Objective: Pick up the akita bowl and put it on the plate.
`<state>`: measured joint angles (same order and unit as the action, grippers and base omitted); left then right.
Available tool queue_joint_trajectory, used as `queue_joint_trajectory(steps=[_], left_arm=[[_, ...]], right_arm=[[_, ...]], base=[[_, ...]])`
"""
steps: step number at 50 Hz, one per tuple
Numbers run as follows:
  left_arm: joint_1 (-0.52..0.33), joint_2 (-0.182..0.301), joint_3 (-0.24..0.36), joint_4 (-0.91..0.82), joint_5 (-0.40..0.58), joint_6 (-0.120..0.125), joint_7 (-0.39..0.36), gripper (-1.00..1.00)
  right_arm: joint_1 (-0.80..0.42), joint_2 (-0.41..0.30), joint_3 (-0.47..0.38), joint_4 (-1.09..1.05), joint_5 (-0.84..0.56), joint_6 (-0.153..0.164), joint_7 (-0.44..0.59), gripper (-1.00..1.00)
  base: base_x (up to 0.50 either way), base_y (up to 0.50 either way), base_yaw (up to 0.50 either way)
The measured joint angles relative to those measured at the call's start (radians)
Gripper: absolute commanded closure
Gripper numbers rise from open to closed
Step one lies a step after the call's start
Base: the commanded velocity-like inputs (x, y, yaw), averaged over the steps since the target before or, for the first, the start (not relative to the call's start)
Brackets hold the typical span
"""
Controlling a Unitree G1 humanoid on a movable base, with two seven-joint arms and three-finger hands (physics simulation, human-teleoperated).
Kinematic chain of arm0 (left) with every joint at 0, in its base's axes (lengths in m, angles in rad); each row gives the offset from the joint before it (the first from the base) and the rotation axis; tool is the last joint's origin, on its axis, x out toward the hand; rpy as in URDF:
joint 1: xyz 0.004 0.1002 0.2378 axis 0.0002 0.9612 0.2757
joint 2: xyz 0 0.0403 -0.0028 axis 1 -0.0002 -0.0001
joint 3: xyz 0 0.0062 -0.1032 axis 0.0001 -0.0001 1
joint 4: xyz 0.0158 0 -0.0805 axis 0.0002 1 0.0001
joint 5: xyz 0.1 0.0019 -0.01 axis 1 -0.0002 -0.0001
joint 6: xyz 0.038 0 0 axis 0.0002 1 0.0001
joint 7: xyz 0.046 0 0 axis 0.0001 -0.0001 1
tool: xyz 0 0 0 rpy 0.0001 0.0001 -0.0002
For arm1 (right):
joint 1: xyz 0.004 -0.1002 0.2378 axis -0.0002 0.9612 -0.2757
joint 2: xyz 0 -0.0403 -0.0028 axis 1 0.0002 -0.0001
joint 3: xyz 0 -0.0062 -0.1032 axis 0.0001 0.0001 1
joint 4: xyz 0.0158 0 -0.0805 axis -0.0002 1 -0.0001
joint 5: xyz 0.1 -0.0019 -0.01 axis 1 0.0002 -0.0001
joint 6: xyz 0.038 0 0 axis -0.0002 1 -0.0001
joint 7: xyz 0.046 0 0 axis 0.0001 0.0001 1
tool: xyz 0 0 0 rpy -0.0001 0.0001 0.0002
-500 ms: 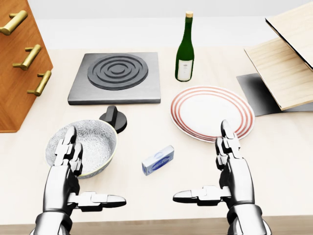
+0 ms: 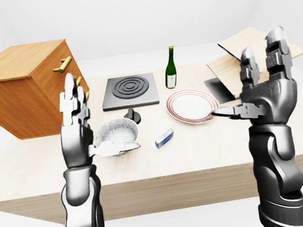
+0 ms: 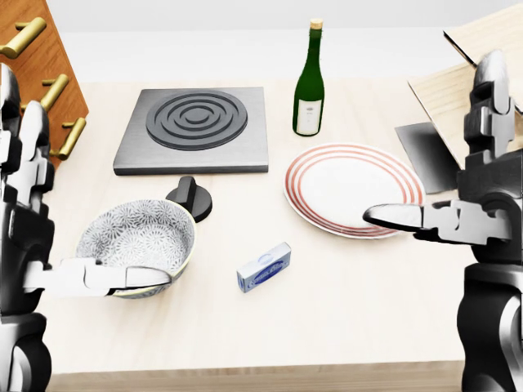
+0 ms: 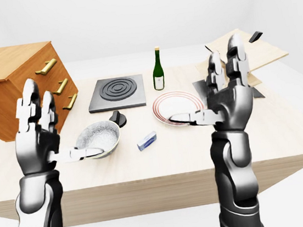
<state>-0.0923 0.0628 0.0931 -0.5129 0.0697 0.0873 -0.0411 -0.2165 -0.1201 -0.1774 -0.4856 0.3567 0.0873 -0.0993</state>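
The akita bowl (image 3: 139,242), grey-blue with a fine pattern inside, stands upright on the table at the lower left of the head view. The white plate (image 3: 354,189) with red rings lies to its right, with nothing on it. My left hand (image 3: 90,204) is raised at the left edge, fingers up and thumb stretched over the bowl's near rim, open and not holding it. My right hand (image 3: 437,147) is raised at the right edge, also open, with its thumb pointing left above the plate's near right rim.
A black hob (image 3: 194,129) and a green wine bottle (image 3: 310,82) stand above the bowl and plate. A black knob (image 3: 189,196) touches the bowl's upper right. A small blue box (image 3: 264,266) lies between bowl and plate. Wooden drawers (image 3: 37,98) left, wooden boards (image 3: 478,106) right.
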Motion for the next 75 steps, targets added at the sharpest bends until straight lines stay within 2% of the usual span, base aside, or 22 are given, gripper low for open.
queue_joint_trajectory(steps=[5,14,37,42,45,48,60,66,75], left_arm=[[0.002,-0.001,0.013,-0.161,0.018,0.000,-0.003,-1.00],[0.003,-0.002,0.029,-0.282,0.036,0.000,-0.003,-1.00],[0.000,0.016,0.086,-0.376,0.016,0.000,-0.010,-1.00],[0.004,0.016,0.091,-0.385,0.017,0.000,-0.011,-1.00],[0.008,0.015,0.092,-0.392,0.018,0.000,-0.012,-1.00],[0.013,0.013,0.092,-0.398,0.018,0.000,-0.013,-1.00],[0.010,0.007,0.072,-0.407,0.026,0.000,-0.007,-1.00],[0.008,0.003,0.057,-0.402,0.035,0.000,-0.005,-1.00],[0.005,0.000,0.042,-0.390,0.045,0.000,-0.002,-1.00]], right_arm=[[-0.014,-0.013,-0.015,-0.114,0.071,0.000,-0.031,-1.00],[0.027,0.001,-0.005,-0.222,0.104,0.000,-0.023,-1.00],[0.087,0.033,0.003,-0.269,0.128,0.000,0.011,-1.00],[0.083,0.024,0.034,-0.252,0.079,0.000,0.033,-1.00],[0.074,0.015,0.079,-0.228,-0.022,0.000,0.066,-1.00],[0.057,0.006,0.117,-0.217,-0.109,0.000,0.146,-1.00],[0.038,-0.019,0.307,-0.316,-0.468,0.000,0.618,-1.00],[0.054,-0.004,0.362,-0.315,-0.639,0.000,0.798,-1.00],[0.073,0.011,0.359,-0.282,-0.798,0.000,0.797,-1.00]], base=[[0.00,0.00,0.00],[0.00,0.00,0.00],[0.49,0.09,0.00],[0.18,0.01,0.00],[0.00,0.00,0.00],[0.00,0.00,0.00],[0.00,0.00,0.00],[0.00,0.00,0.00],[0.00,0.00,0.00]])
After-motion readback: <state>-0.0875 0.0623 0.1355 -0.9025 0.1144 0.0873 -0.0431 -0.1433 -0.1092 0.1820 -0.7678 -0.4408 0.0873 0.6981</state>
